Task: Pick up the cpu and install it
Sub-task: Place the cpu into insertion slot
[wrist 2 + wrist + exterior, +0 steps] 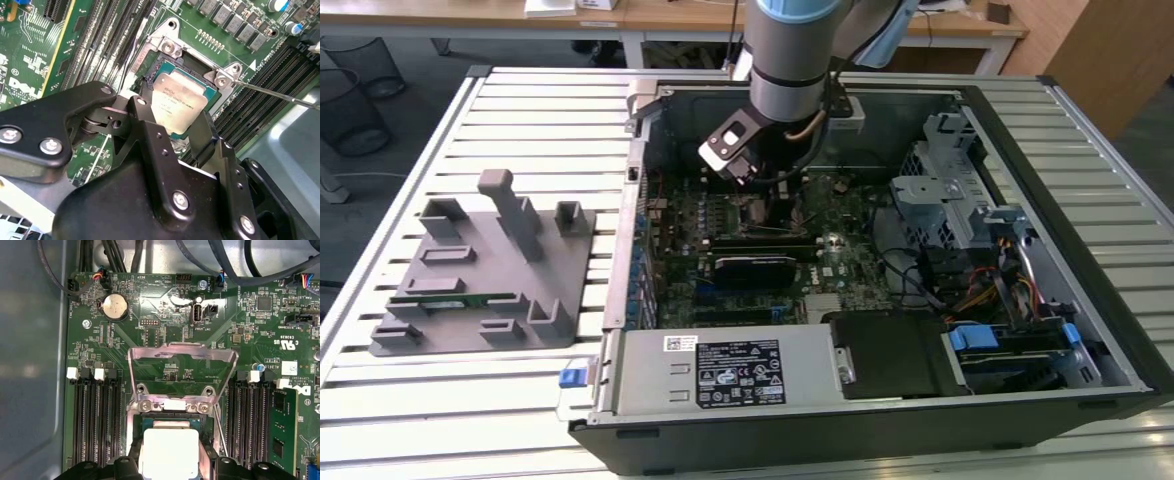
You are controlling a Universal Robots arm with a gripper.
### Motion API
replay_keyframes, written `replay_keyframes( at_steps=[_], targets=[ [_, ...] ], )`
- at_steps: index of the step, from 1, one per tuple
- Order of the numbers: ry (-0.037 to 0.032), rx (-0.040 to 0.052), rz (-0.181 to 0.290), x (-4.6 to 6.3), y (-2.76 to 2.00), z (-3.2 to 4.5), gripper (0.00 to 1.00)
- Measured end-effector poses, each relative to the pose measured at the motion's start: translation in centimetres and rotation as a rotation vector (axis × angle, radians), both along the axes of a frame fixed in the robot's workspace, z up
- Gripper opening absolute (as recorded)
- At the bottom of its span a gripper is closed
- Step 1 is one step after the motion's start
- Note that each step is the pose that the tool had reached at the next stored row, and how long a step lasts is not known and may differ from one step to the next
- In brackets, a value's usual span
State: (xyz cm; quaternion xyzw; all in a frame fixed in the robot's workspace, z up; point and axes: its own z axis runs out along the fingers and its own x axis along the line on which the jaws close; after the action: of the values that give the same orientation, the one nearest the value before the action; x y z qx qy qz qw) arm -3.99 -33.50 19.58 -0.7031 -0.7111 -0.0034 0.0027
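Observation:
The cpu (180,100) is a flat square chip with a pale silver top, and it sits over the open socket (165,55) on the green motherboard. In both wrist views my gripper (174,111) stands shut on the cpu, one black finger against each of two opposite edges. In the first wrist view the cpu (167,450) lies just inside the socket frame between the fingers (134,460). The socket's metal load plate (182,357) is flipped up and open. In the exterior view the arm reaches down into the computer case, with the gripper (765,198) low over the board's middle.
A thin metal socket lever (270,92) sticks out beside the socket. Black memory slots (95,415) flank it on both sides. Cables (921,270) and drive cages (961,170) fill the case on the exterior view's right. A grey fixture (480,270) holding a green memory stick (447,300) sits outside the case.

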Motion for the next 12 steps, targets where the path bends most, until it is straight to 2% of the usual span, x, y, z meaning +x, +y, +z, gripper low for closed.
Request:
replay_keyframes(
  at_steps=[12],
  targets=[
    [0.0004, -0.0007, 0.000, 0.03, -0.20, -0.32, 0.53]
  ],
)
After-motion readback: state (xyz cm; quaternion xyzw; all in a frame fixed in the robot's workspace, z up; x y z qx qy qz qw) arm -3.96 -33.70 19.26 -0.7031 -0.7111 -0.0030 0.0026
